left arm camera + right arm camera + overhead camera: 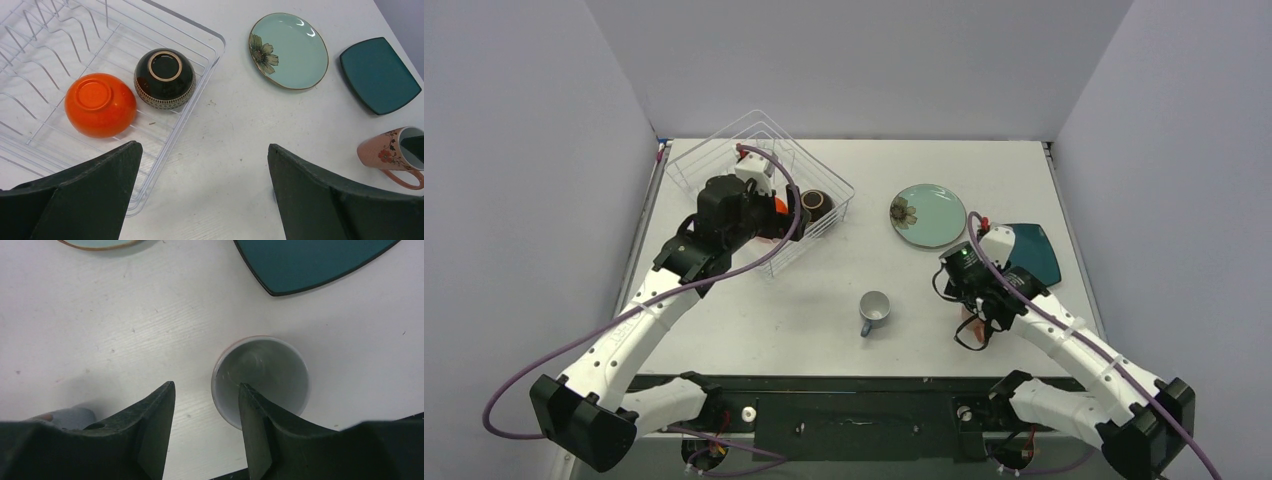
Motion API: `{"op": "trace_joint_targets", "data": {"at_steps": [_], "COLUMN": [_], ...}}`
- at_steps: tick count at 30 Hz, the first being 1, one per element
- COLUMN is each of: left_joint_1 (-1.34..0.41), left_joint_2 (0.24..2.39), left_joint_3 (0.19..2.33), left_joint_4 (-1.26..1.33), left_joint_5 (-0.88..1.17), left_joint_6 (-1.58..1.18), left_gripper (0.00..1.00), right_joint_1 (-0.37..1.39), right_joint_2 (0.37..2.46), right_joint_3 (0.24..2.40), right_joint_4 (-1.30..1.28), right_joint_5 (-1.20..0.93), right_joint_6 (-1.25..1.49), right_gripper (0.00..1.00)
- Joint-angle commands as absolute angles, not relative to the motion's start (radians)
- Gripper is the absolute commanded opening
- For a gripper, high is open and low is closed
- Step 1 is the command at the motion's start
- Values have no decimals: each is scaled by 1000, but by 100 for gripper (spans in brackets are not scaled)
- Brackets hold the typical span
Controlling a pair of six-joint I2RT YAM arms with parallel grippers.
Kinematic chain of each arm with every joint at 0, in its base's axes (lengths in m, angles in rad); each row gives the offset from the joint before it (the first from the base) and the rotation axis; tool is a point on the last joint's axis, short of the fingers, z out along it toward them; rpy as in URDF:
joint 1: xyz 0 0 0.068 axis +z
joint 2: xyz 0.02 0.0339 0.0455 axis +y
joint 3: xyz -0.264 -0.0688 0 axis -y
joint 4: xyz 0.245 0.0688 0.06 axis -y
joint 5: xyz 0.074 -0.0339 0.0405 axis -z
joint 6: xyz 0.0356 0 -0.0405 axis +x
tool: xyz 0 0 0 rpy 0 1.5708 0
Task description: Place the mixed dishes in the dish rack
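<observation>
While the right gripper (206,386) straddles the pink mug's (265,372) rim, jaws apart, an off-centre pinch could tip it over; left gripper (204,146) gapes wide.

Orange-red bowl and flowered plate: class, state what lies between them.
In the left wrist view: the upturned brown bowl, next to the orange-red bowl, then the dish rack's wire wall, then bare table up to the flowered plate.
</observation>
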State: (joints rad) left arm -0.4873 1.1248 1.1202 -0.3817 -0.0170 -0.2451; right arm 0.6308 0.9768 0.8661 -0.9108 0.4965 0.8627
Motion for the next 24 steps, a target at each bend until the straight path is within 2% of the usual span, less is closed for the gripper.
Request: {"op": "trace_joint_targets", "data": {"at_steps": [1,12,16,24], "left_joint_1": [-489,-491,-491,-494], "left_joint_2": [1095,1094,1092,1096], "left_joint_3": [1115,1110,1107,1103], "left_joint_4": [-313,-310,-307,-306], "left_joint_5": [-22,-15,-14,-21], "left_joint_6": [-233,-234,-235,-233], "left_gripper": [97,96,96,97], "right_joint_1": [647,650,650,654], "right_joint_2": [1045,1122,1140,1190], "right_joint_3": [835,785,771,752], "right_joint_4": [-938,-880,-847,-814], "right_joint_5": [552,566,565,583], "right_joint_6": [899,881,882,873], "right_gripper": [46,44,35,27]}}
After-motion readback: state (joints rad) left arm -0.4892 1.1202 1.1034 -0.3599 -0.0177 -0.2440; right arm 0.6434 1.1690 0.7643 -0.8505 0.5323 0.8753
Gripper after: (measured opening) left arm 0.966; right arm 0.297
